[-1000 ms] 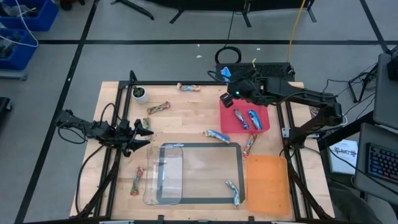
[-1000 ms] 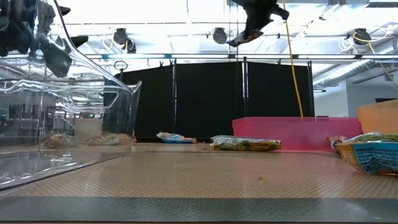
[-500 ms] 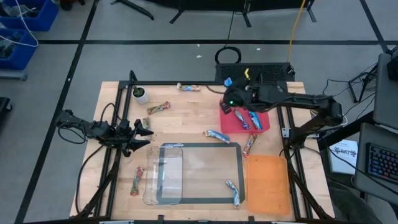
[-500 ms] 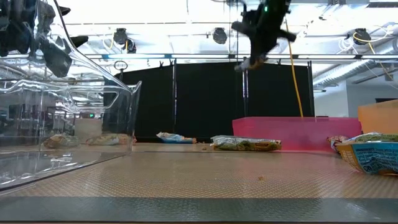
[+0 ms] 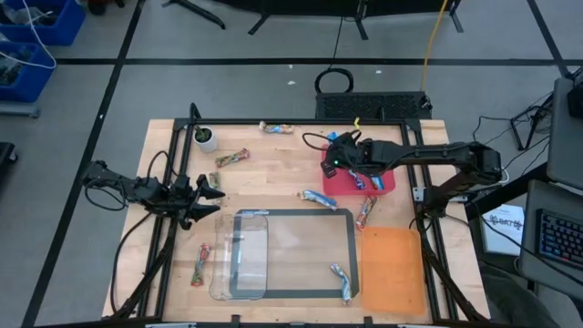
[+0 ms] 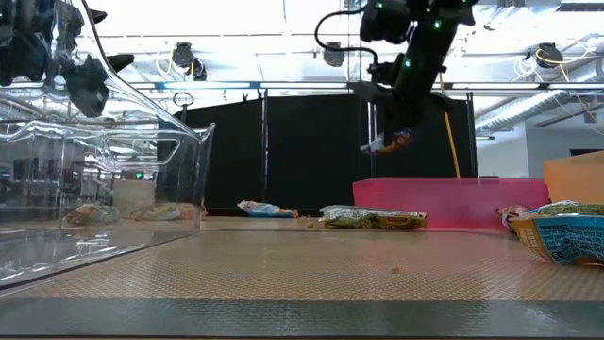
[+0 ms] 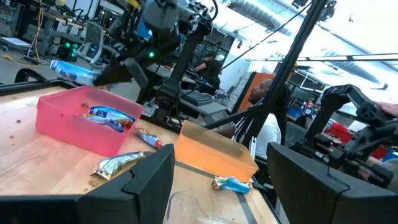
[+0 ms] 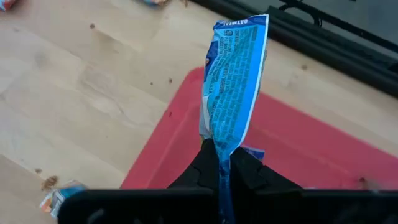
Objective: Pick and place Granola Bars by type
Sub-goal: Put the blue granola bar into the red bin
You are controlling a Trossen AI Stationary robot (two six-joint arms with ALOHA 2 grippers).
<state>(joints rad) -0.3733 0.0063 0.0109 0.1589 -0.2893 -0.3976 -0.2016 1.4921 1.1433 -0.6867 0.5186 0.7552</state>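
Note:
My right gripper [image 5: 341, 163] is shut on the end of a blue granola bar [image 8: 233, 81], which hangs above the back-left corner of the pink bin [image 5: 381, 186]. The low view shows the bar [image 6: 388, 144] well above the bin's wall [image 6: 444, 203]. Two blue bars [image 5: 369, 174] lie inside the bin. Other bars are spread over the table: one at the back [image 5: 276, 128], a red one [image 5: 232, 158], a blue one [image 5: 318, 197], a red one [image 5: 366, 212], one at the front left [image 5: 199, 265] and one on the mat [image 5: 342, 281]. My left gripper [image 5: 208, 196] waits open at the left.
A clear container [image 5: 239, 255] stands on the dark-framed mat [image 5: 296, 215]. An orange bin [image 5: 392, 269] sits at the front right. A small white pot with a plant [image 5: 206, 137] is at the back left. People sit beyond the table [image 7: 267, 118].
The right gripper has carried the blue bar from behind the pink bin forward and down, and now holds it over the bin's left corner. The left arm has not moved.

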